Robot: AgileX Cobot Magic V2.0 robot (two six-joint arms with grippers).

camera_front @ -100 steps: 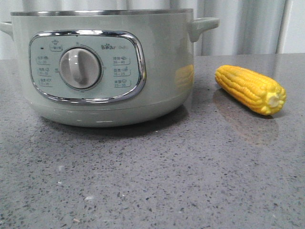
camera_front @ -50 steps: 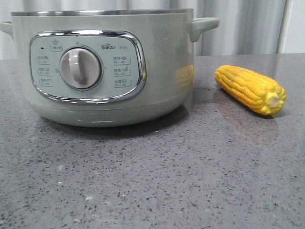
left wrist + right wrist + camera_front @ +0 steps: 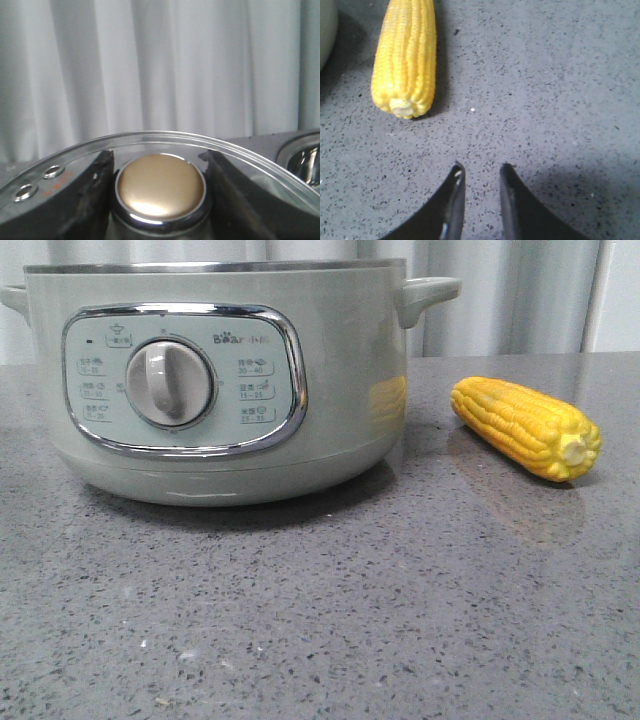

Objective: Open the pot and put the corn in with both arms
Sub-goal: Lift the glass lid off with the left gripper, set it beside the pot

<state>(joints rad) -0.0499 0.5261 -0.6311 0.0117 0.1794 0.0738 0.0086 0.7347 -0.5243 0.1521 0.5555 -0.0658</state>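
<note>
Left hand (image 3: pixel 160 200) pinches the gold knob (image 3: pixel 160 186) of the glass lid (image 3: pixel 150 140). Right hand (image 3: pixel 479 175) hovers over the bench (image 3: pixel 560 100), fingers narrowly parted (holding nothing), corn (image 3: pixel 406 55) nearby.

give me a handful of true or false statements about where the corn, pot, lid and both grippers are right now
1. The corn lies on the counter beside the pot. True.
2. The corn is already inside the pot. False: it lies outside on the counter, clear of the pot's wall.
3. The left gripper has its fingers on either side of the gold knob of the glass lid. True.
4. The right gripper is shut on the corn. False: it holds nothing, and the corn lies apart from its fingertips.
5. The pot's dial faces the front camera. True.
</note>
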